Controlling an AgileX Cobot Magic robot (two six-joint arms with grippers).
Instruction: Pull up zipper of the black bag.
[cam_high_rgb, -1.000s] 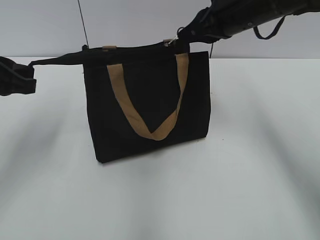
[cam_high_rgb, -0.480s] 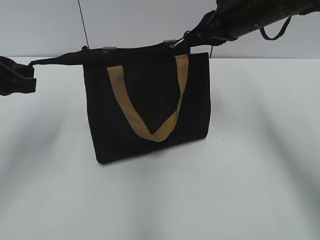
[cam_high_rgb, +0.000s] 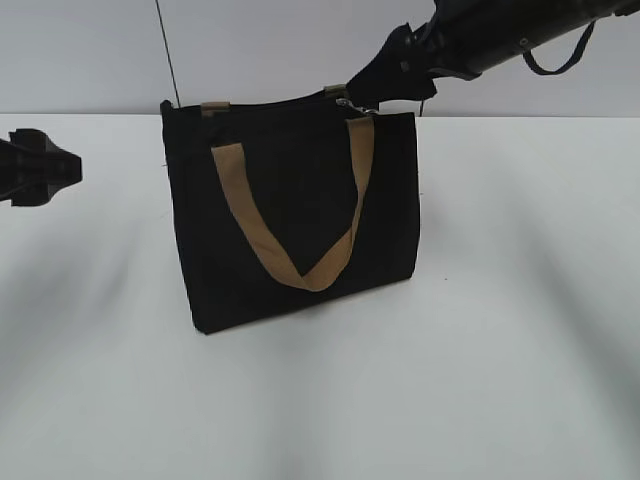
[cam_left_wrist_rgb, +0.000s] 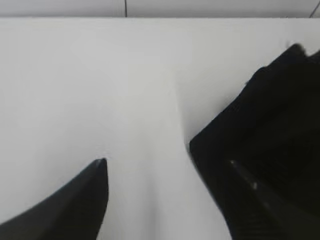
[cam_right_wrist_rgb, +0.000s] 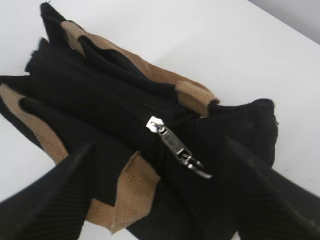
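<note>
The black bag (cam_high_rgb: 290, 215) stands upright mid-table with a tan loop handle (cam_high_rgb: 300, 255) on its front. The zipper's silver pull tab (cam_high_rgb: 355, 105) lies loose at the right end of the bag's top edge. My right gripper (cam_high_rgb: 385, 92) hovers open just above and right of the tab; in the right wrist view its fingers (cam_right_wrist_rgb: 157, 147) straddle the tab (cam_right_wrist_rgb: 177, 150) without touching it. My left gripper (cam_high_rgb: 68, 168) is open and empty, well left of the bag. In the left wrist view its fingers (cam_left_wrist_rgb: 167, 167) frame bare table, with the bag's side (cam_left_wrist_rgb: 270, 125) at the right.
The white table (cam_high_rgb: 500, 350) extends around the bag on all sides. A thin dark cable (cam_high_rgb: 168, 50) hangs against the grey back wall behind the bag's left corner.
My left gripper has let go of the black strip at the bag's left end, which dropped back to the bag. My right gripper opened off the pull tab and shifted slightly, staying level.
</note>
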